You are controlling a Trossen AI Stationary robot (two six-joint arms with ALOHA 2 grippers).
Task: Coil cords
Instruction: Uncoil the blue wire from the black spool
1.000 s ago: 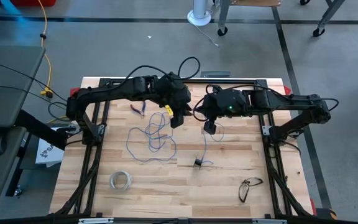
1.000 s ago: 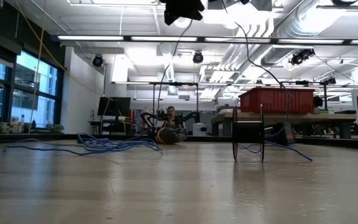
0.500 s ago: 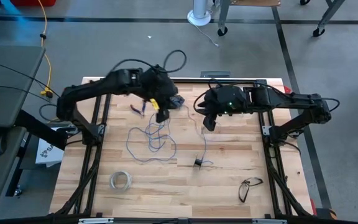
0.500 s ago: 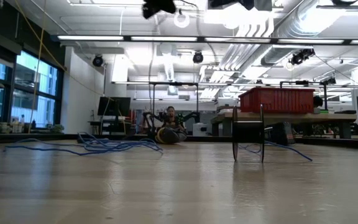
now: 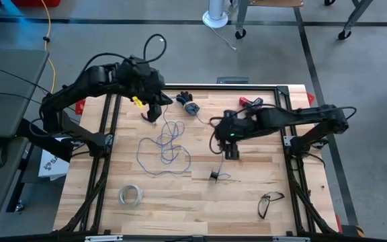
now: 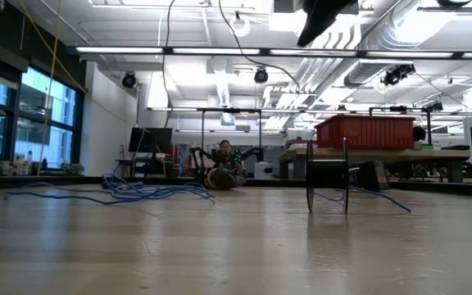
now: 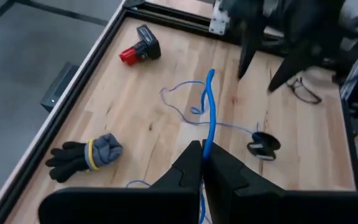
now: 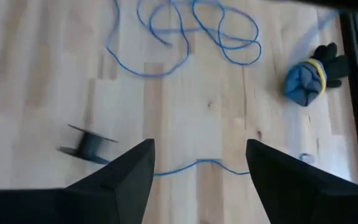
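Grey concrete floor (image 5: 355, 74) with dark tape lines surrounds the wooden table (image 5: 247, 195). A grey desk (image 5: 5, 87) stands beyond the left gripper's side. Across the room: tall windows (image 6: 23, 123), long ceiling lights (image 6: 162, 51), white ducts (image 6: 400, 24), a red bin (image 6: 365, 131) on a workbench.

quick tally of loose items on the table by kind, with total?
Blue wire: 1
Spool: 1
Tape ring: 1
Glasses: 1
Rolled glove: 1
Red-and-black battery pack: 1
Pliers: 1
Total: 7
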